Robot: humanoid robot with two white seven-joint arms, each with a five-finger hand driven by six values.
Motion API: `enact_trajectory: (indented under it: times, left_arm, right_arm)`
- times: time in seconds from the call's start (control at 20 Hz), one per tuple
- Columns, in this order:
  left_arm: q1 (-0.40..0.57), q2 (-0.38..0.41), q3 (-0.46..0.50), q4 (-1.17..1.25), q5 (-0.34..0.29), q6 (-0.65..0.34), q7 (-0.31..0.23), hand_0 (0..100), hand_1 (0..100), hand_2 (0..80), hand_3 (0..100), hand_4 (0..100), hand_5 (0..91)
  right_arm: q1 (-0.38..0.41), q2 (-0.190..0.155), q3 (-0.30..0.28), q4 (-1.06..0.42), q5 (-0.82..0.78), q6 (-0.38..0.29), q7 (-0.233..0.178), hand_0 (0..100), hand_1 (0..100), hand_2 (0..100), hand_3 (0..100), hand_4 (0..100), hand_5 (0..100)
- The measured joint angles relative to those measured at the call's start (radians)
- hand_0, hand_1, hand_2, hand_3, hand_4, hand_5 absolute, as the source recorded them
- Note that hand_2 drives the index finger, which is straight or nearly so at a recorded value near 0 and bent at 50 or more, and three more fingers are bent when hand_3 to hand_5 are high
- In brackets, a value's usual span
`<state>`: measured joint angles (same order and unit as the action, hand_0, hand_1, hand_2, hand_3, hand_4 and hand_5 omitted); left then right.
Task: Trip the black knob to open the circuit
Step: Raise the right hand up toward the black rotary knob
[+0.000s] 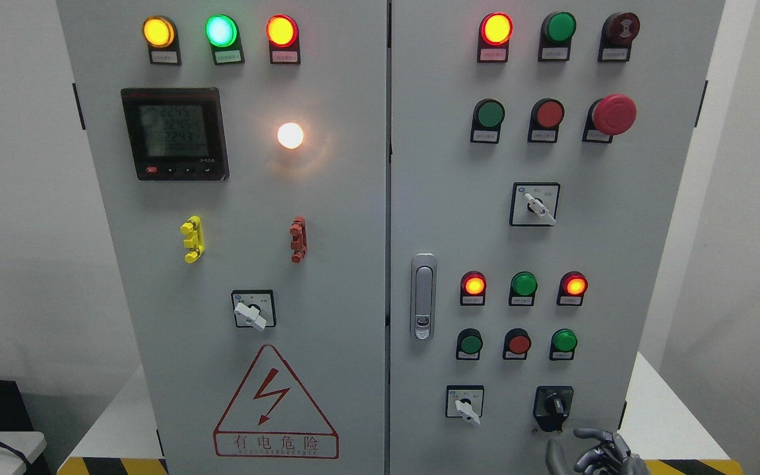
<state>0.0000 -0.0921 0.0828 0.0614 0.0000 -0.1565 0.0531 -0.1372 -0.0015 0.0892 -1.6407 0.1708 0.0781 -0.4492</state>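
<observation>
The black knob (555,404) sits on a black square base at the lower right of the grey cabinet's right door (433,198). Its handle stands roughly upright. My right hand (594,452) shows at the bottom edge, just below and to the right of the knob. Its dark metal fingers (592,434) are loosely curled and hold nothing. They do not touch the knob. My left arm is out of view.
A white selector switch (466,406) sits left of the black knob. Lit red, green and yellow lamps, push buttons (519,344), a red emergency stop (613,113), a door latch (423,297) and a meter (175,133) fill the panel. The cabinet stands on a white base (670,422).
</observation>
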Motion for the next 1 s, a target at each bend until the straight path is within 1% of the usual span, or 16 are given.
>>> enact_trajectory:
  times: [0.5,1.0]
  left_arm:
    - [0.000,0.000,0.000,0.000,0.000,0.000,0.000,12,39,0.0,0,0,0.0]
    - [0.000,0.000,0.000,0.000,0.000,0.000,0.000,12,39,0.0,0,0,0.0]
  right_arm:
    - [-0.047,0.001,-0.015,0.052,0.000,-0.001,-0.001,22,74,44,84,89,92]
    - [-0.065,0.003,-0.021,0.079,-0.001,-0.001,-0.002,23,74,44,85,89,93]
